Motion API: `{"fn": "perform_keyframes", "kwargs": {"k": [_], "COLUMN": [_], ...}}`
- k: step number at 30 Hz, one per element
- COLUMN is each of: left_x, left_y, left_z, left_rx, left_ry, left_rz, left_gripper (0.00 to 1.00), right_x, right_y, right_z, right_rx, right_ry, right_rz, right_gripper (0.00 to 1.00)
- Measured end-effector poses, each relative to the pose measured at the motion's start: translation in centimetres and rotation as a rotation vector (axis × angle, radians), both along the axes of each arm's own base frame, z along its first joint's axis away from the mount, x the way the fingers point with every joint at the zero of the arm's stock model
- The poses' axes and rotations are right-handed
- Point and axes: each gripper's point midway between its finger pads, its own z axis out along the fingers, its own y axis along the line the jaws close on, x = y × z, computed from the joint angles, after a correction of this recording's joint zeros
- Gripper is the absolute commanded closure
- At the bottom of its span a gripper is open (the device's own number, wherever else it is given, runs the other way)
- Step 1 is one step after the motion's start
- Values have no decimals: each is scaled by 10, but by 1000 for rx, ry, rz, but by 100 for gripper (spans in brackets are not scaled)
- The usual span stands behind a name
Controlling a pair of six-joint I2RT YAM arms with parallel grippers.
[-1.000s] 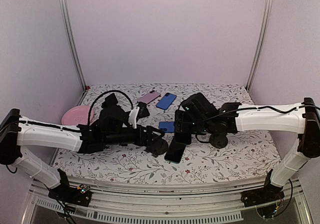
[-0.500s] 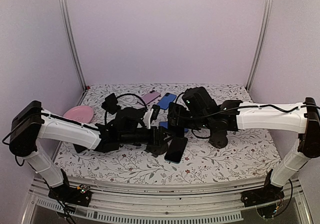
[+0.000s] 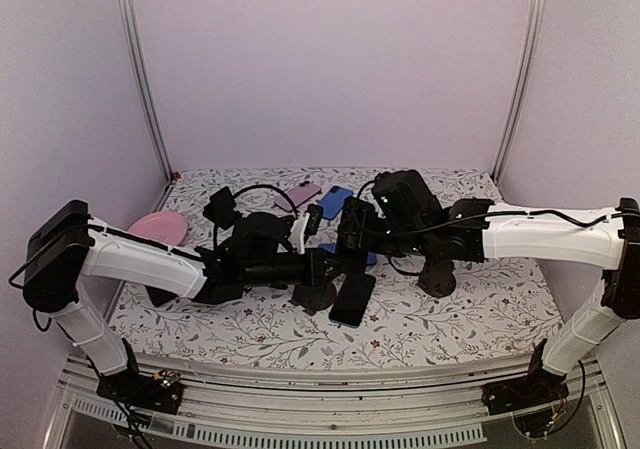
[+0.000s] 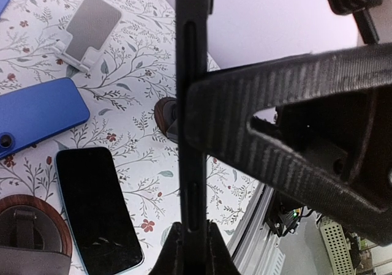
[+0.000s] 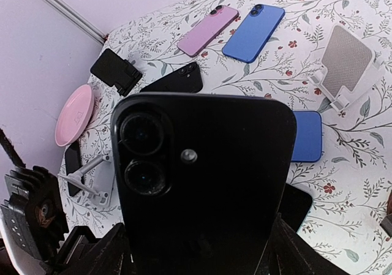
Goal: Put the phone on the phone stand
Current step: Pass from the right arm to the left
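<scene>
- Clamped across the width of the phone [image 5: 208, 183] by the right claw [image 5: 199, 250], camera side toward its wrist, aloft over mid-surface [image 5: 361, 158].
- Pinched on the thin edge by the left claw [image 4: 193, 250], shut tight: likely a handover to reorient.
- Not yet brought to the white stand [image 5: 344, 64], unoccupied at two o'clock from the phone.

From the right wrist, the black twin-lens smartphone [image 5: 208, 183] fills the foreground. Its lower end is cut off by the bottom edge, and it hides most of a dark blue phone [image 5: 308, 137] behind. From the left wrist it shows edge-on only, both ends cropped; a round wooden base [image 4: 43, 214] runs off the bottom-left corner.
</scene>
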Motion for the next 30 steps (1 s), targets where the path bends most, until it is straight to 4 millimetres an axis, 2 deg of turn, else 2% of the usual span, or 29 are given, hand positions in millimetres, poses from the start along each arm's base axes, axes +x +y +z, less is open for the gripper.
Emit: {"fn": "perform_keyframes", "kwargs": {"k": [4,7,11,17,21,30], "left_x": [-1,-2,-5,-5,-4,-16], "left_y": [-1,-1,3,23,37,60], "left_z": [0,0,5,28,40,48], "left_rx": [7,17,48,89,131,358], "left_ry": [-13,-37,-87,-201,-288,-541], "left_rz": [-8,-16,-25,15,55,145], "left_gripper": [100,100,100,100,100,100], "right_x": [0,-2,-7,-19,-25,-43], "right_y": [-3,-4,-3,-17,-27,-39], "right_z": [0,2,20,54,69,66], "right_rx": [3,9,66,159,195,235], "right_ry": [-1,-1,-22,-78,-98,-49], "right_rz": [-3,3,25,43,42,60], "right_gripper": [27,12,1,0,0,4]}}
